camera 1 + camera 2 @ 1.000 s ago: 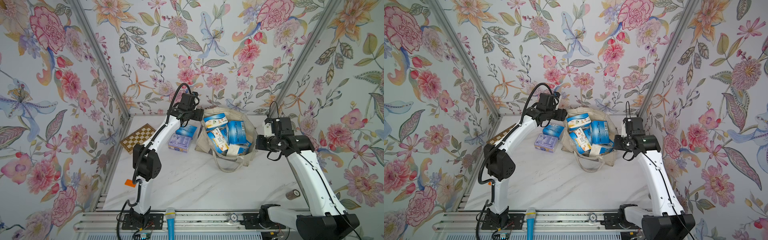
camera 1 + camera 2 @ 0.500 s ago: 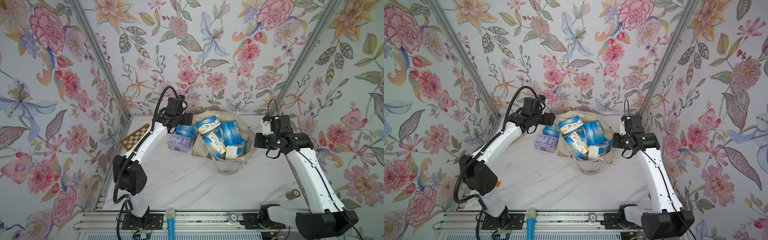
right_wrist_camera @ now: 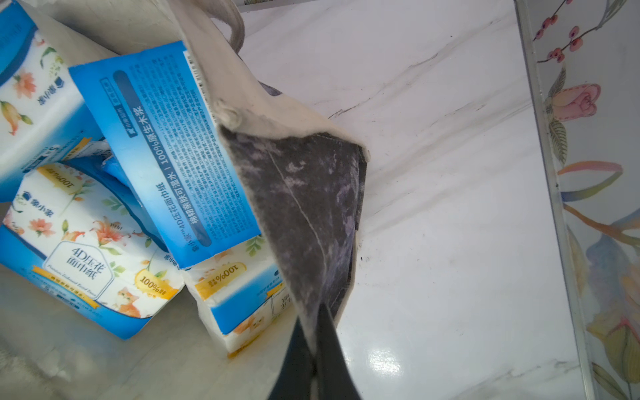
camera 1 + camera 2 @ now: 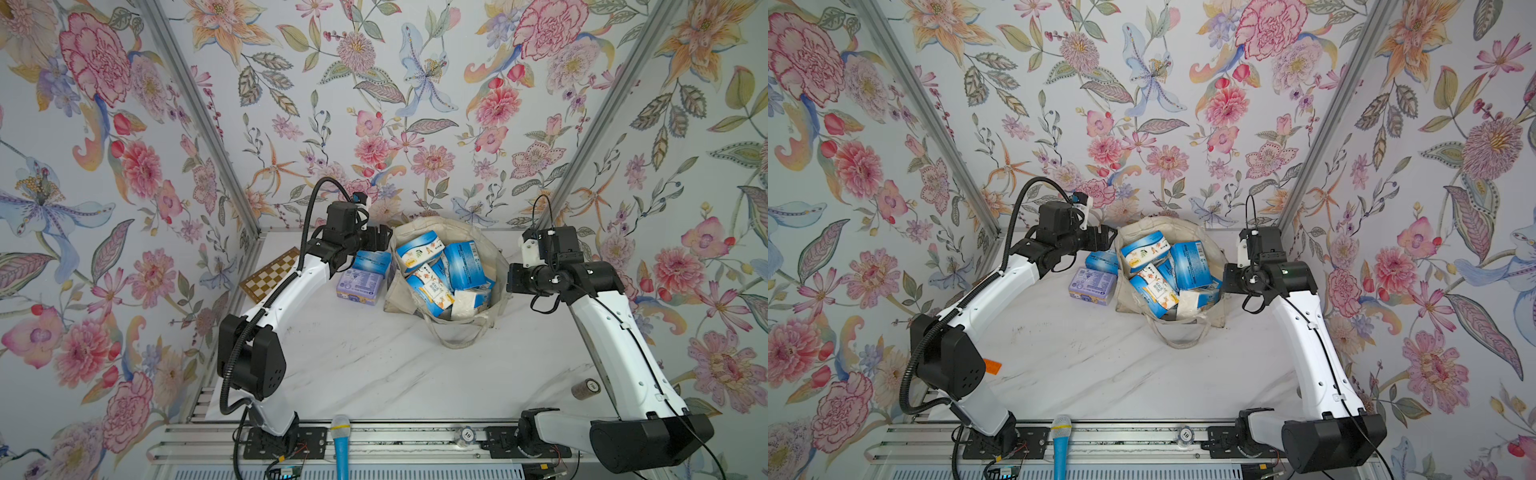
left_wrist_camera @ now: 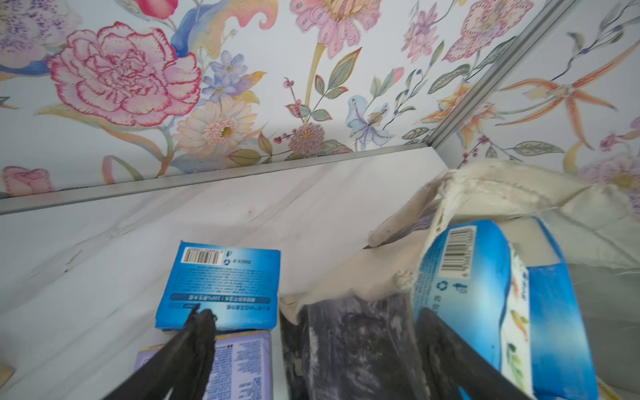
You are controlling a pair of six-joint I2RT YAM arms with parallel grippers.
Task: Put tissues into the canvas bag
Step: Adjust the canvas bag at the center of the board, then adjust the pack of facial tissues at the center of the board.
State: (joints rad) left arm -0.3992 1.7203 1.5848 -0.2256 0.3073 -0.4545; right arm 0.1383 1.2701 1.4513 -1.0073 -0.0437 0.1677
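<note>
Dial set on a top view: centre on the floppy cream-beige canvas bag (image 4: 436, 222), 12 o'clock at the far wall.

**Position.** The bag stands open on the white marbled table (image 4: 374, 365), packed with blue-and-white plastic-wrapped tissue packs (image 4: 463, 266). Two sit outside at its 9 o'clock, touching. One is a blue rectangular tissue pack (image 4: 374, 262). At that pack's 7 o'clock is a lavender tissue pack (image 4: 359, 284).

**Grippers.** The left gripper (image 5: 311, 317) has its jaws wide apart and empty, over the blue pack and the bag's dark grey printed side. The right gripper (image 3: 317, 311) has its jaws pressed together on the bag wall at 3 o'clock.

**Handling (our judgement).**
- The packs look light, soft and squashy.
- The film looks slick, so a corner pinch may slip. We would take the blue pack across its short width, mid-length.
- The bag is limp, and without the right-hand pinch its mouth would likely sag.

**Writing.**
- In the right wrist view we read "4D", "100%", "面巾纸" and "100%原生木浆".
- The blue pack carries a barcode, its digits too small to read.
</note>
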